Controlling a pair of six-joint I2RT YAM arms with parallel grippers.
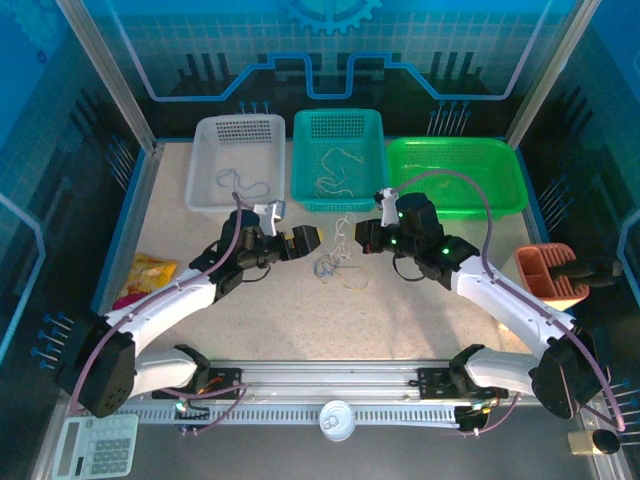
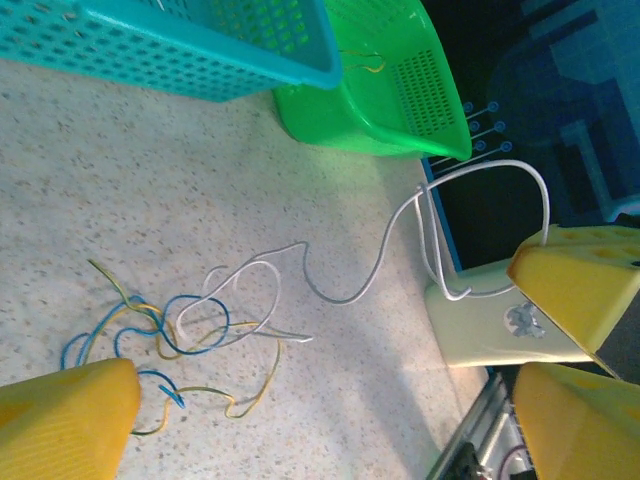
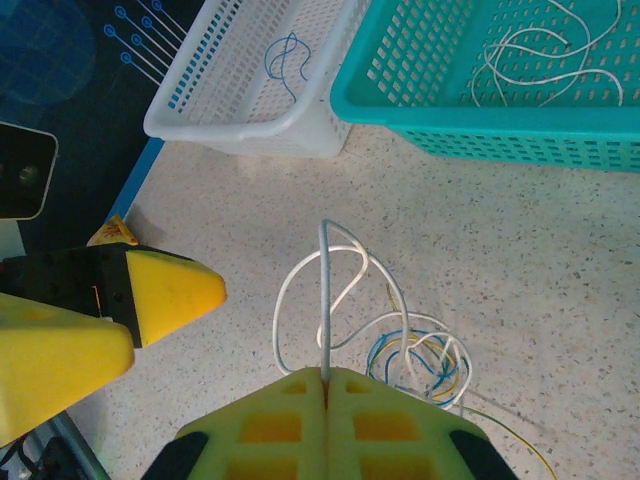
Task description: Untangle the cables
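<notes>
The cables (image 1: 335, 264) lie in a small tangle of blue, white and yellow wires (image 2: 180, 330) on the speckled table between my two grippers. My right gripper (image 3: 326, 375) is shut on a white-grey cable (image 3: 324, 290) that rises out of the tangle (image 3: 420, 360). From the left wrist, that same cable (image 2: 380, 270) runs up to the right gripper (image 2: 585, 285). My left gripper (image 2: 320, 430) stands wide open just left of the tangle, nothing between its yellow fingers (image 2: 65, 420). Seen from above, the left gripper (image 1: 308, 242) and right gripper (image 1: 360, 238) face each other.
Three baskets line the back: white (image 1: 200, 170) holding a blue wire (image 3: 285, 55), teal (image 1: 300, 170) holding white wires (image 3: 540, 50), green (image 1: 500, 165). A yellow snack bag (image 1: 150, 272) lies left, an orange holder (image 1: 550, 270) right, a calculator (image 1: 95, 445) near left.
</notes>
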